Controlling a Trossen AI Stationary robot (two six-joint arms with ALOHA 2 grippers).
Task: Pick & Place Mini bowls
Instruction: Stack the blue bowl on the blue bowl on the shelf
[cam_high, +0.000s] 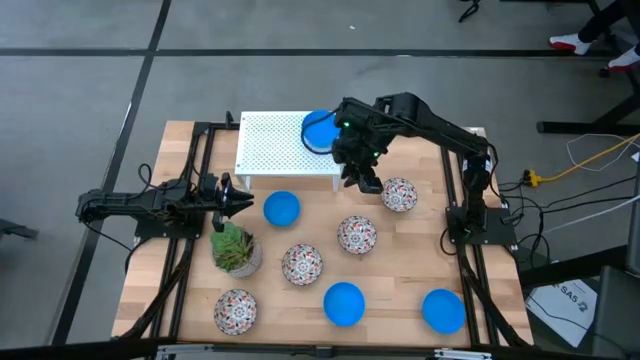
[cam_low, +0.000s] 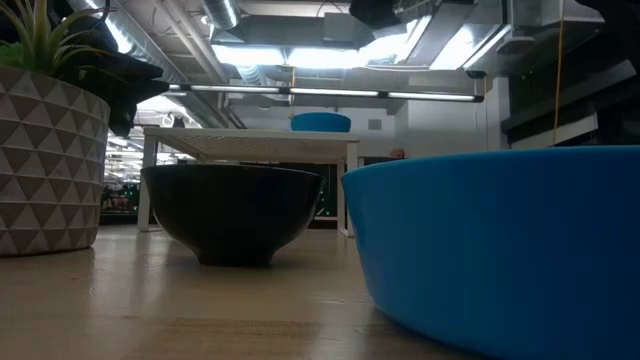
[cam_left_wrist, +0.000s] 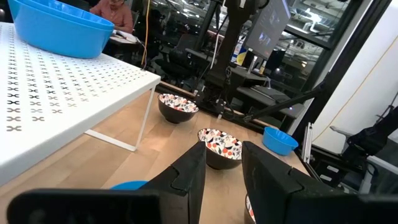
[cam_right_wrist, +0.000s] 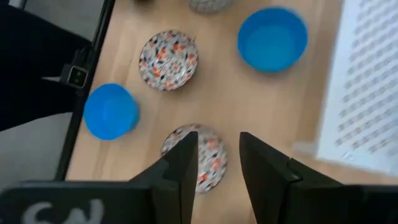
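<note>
One blue mini bowl (cam_high: 318, 130) stands on the white perforated rack (cam_high: 285, 150). On the table stand three more blue bowls (cam_high: 282, 208) (cam_high: 343, 303) (cam_high: 443, 310) and several speckled white ones (cam_high: 400, 194) (cam_high: 357, 235) (cam_high: 302, 264) (cam_high: 236, 310). My right gripper (cam_high: 362, 180) hangs open above the table off the rack's front right corner, pointing down. Its wrist view shows a speckled bowl (cam_right_wrist: 193, 152) far below the fingers, untouched. My left gripper (cam_high: 235, 203) waits open at the table's left, beside a blue bowl (cam_left_wrist: 127, 185).
A potted succulent (cam_high: 235, 250) stands just in front of the left gripper and fills the left of the low view (cam_low: 50, 160). The rack takes up the far middle of the table. Black frame rails (cam_high: 190, 260) run along both table sides. Bare wood lies between the bowls.
</note>
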